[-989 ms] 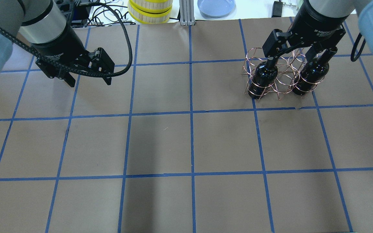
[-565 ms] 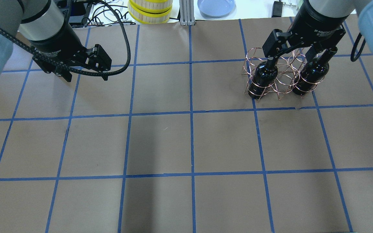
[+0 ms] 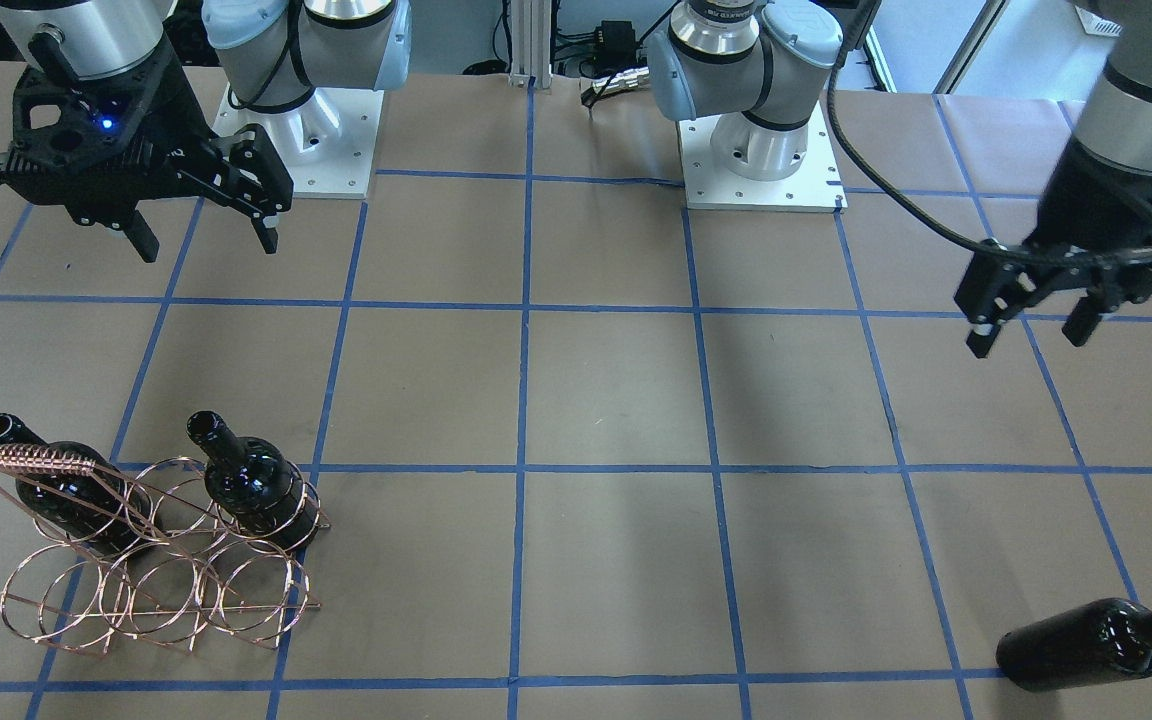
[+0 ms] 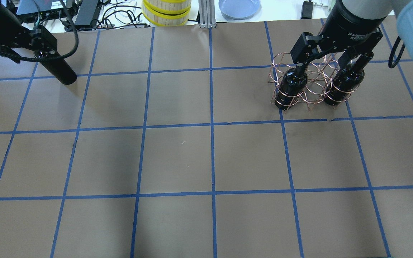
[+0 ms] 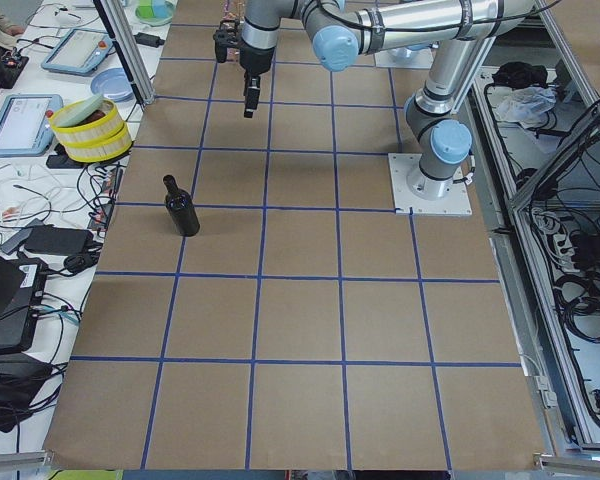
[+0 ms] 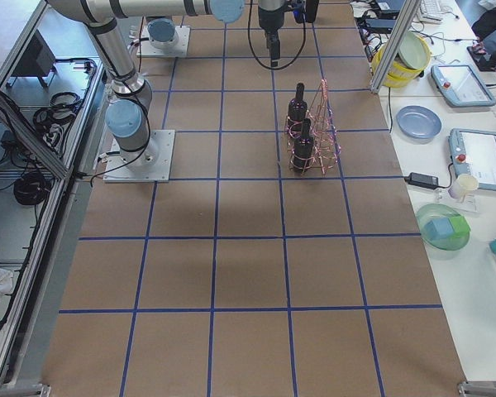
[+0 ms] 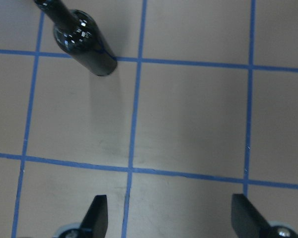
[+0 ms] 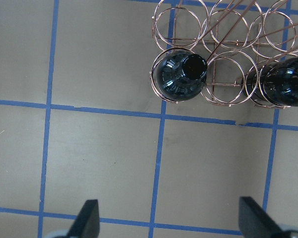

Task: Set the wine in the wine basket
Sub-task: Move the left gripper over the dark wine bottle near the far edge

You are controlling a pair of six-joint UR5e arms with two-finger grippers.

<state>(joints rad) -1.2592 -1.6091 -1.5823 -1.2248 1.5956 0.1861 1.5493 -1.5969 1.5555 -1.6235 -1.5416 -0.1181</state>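
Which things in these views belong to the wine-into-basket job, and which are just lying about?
Job in hand:
- wine basket
- one bottle standing in it
- second bottle standing in it
- third bottle standing alone, outside the basket

Lying about, beyond the brown mat:
- blue plate
- yellow-banded round stack
- tablet

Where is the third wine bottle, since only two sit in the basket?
The third wine bottle stands upright in the overhead view's far-left area, on the robot's left, near the left end effector and apart from the wine basket.
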